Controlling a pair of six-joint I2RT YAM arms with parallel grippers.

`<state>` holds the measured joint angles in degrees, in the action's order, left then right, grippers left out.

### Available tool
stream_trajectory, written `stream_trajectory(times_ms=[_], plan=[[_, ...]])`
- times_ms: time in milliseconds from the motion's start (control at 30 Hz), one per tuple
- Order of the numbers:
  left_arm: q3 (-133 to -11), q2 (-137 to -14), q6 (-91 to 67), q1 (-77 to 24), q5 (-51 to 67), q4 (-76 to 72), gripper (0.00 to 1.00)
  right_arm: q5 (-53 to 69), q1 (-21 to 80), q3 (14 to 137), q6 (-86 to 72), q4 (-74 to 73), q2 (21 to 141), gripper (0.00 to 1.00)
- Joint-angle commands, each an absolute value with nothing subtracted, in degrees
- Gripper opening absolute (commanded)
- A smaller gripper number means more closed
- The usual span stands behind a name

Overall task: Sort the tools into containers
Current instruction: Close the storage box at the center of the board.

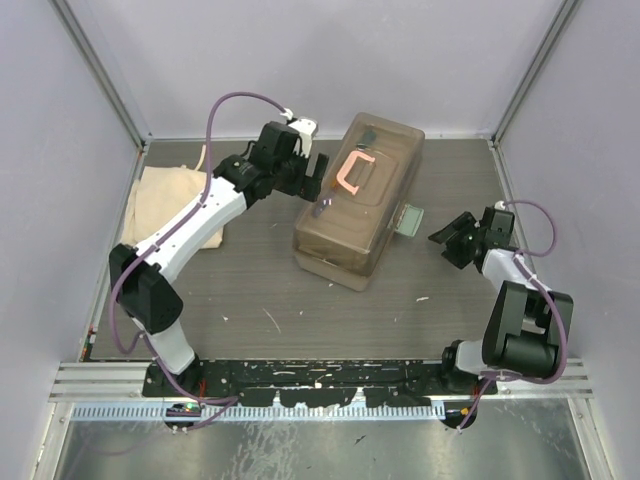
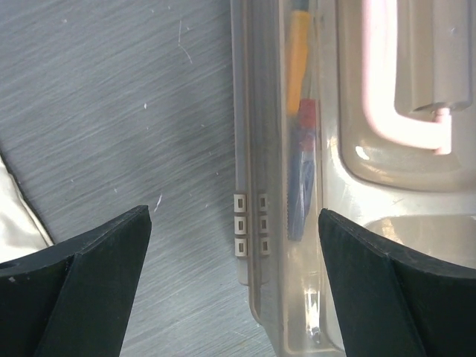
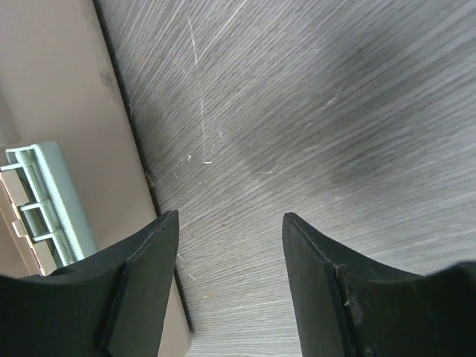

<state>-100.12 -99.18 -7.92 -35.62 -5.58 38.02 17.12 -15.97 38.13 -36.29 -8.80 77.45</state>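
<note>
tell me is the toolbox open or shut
Shut: the lid lies flat on the toolbox, pink handle on top, green latch sticking out.

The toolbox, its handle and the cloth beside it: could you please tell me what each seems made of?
Toolbox: brown translucent plastic, glossy; a blue-red screwdriver shows through its lid. Handle: opaque salmon-pink plastic, probably, smooth and moulded. Cloth: cream fabric, it seems, matte, with soft creases.

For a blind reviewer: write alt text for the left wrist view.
The open left gripper hangs above the edge of a closed translucent brown toolbox with a pink handle; an orange-handled tool and a blue-red screwdriver show through the lid.
</note>
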Motion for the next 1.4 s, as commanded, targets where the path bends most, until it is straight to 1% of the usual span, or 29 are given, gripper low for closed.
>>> stream_trajectory(times_ms=[0, 200, 367, 700, 967, 1233, 1367], plan=[[-98.5, -98.8, -8.2, -35.4, -4.6, 36.3, 0.95, 25.2, -15.9, 36.8, -38.8, 1.5, 79.5, 0.62], [-93.9, -98.0, -10.0, -35.5, -3.5, 35.2, 0.93, 31.8, -16.0, 34.4, -41.8, 9.3, 83.4, 0.61], [-91.5, -97.6, -10.1, -35.8, -3.0, 34.3, 0.92, 35.2, -15.9, 34.2, -42.8, 11.8, 85.1, 0.61], [-90.7, -98.5, -9.2, -37.0, -3.7, 33.9, 0.92, 40.9, -15.8, 33.4, -47.6, 19.1, 82.9, 0.6], [-90.6, -98.9, -8.8, -37.5, -4.0, 34.1, 0.92, 41.8, -14.3, 34.7, -48.7, 19.1, 80.9, 0.61], [-90.9, -99.0, -8.2, -37.9, -4.2, 34.5, 0.92, 37.5, -7.8, 35.6, -48.7, 19.5, 82.3, 0.61], [-90.6, -98.9, -8.1, -38.1, -4.3, 34.5, 0.92, 35.5, -6.2, 35.2, -49.5, 20.7, 82.1, 0.61]])
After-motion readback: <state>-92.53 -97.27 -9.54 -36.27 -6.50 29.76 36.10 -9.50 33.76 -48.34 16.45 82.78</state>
